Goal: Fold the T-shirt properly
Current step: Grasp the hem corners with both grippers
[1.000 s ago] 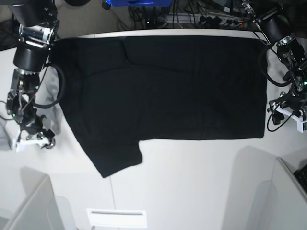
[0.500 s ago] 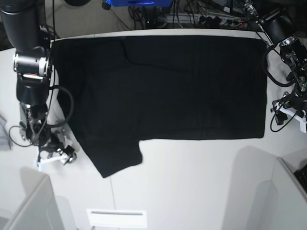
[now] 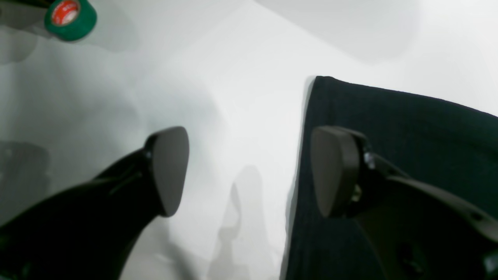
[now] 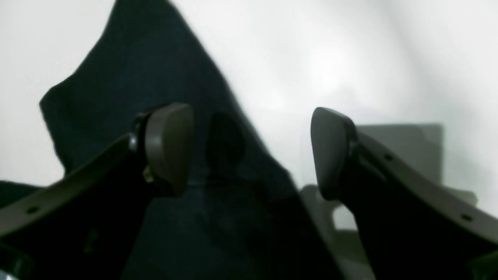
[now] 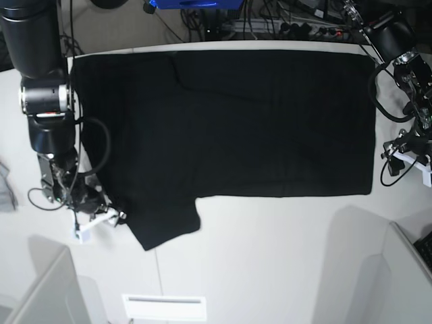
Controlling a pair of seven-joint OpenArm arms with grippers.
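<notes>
The black T-shirt (image 5: 236,121) lies spread flat on the white table (image 5: 270,256), plain side up, with one sleeve (image 5: 165,226) pointing toward the front left. My right gripper (image 5: 98,221) hovers low at that sleeve's left edge. In the right wrist view my right gripper (image 4: 249,151) is open, its left fingertip (image 4: 169,147) over the dark sleeve cloth (image 4: 136,77), nothing between the jaws. My left gripper (image 5: 412,162) stands just off the shirt's right edge. In the left wrist view my left gripper (image 3: 249,171) is open, its right pad (image 3: 330,171) above the shirt's corner (image 3: 408,128).
A green roll of tape (image 3: 70,17) lies on the table beyond my left gripper. Cables and gear (image 5: 270,20) crowd the back edge. Grey panels stand at the front left (image 5: 40,283) and front right (image 5: 378,270). A white slotted plate (image 5: 164,307) sits at the front.
My right arm has moved down and inward to the sleeve, and its jaws have spread wider. My left arm has hardly moved.
</notes>
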